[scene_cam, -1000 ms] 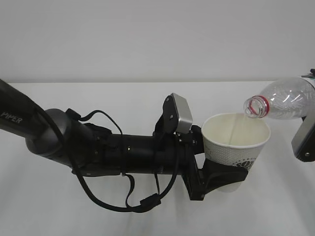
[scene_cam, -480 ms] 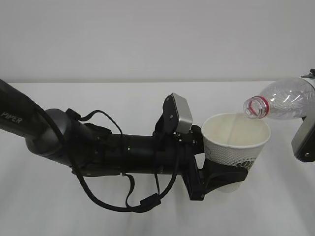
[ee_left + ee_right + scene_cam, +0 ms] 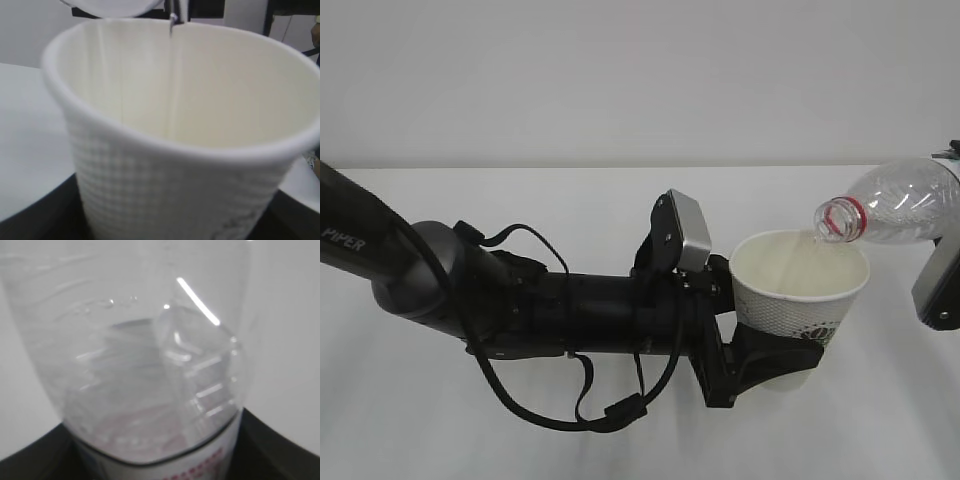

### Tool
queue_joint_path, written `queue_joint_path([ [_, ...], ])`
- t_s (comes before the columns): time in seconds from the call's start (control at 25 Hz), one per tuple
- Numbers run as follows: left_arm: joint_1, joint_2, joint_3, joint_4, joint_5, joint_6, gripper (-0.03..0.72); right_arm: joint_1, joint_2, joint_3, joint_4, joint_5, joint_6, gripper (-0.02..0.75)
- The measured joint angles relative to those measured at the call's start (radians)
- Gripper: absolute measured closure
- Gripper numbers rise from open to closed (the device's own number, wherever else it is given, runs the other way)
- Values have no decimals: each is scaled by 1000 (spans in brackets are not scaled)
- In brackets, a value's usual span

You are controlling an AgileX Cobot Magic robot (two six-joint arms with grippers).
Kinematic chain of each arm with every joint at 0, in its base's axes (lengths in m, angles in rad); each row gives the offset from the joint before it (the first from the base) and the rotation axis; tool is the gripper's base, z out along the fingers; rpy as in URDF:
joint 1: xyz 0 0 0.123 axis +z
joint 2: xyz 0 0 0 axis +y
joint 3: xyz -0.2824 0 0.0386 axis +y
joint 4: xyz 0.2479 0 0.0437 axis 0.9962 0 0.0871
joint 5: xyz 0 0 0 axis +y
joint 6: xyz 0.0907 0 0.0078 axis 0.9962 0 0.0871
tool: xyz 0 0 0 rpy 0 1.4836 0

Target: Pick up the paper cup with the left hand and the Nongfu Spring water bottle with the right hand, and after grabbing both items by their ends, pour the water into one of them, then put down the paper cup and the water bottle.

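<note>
The paper cup point(image 3: 800, 290) is white outside with a fine dimpled grid texture, cream inside, and carries dark printed lettering low on its side. The Nongfu Spring water bottle point(image 3: 895, 205) is clear and ribbed, with a red ring at its neck; the right wrist view shows a white label edge with red print. The water point(image 3: 171, 75) falls as a thin colourless thread. The left hand point(image 3: 765, 362) is black, its arm marked "PIPER" in white, with a grey camera block point(image 3: 685, 232). The table point(image 3: 570, 210) is white, the wall point(image 3: 620, 70) pale grey
</note>
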Motion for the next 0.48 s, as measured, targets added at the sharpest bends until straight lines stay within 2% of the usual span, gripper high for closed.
queue_joint_path([
  [0.48, 0, 0, 0, 0, 0, 0, 150, 0, 0, 0, 0, -2, -2, 241],
])
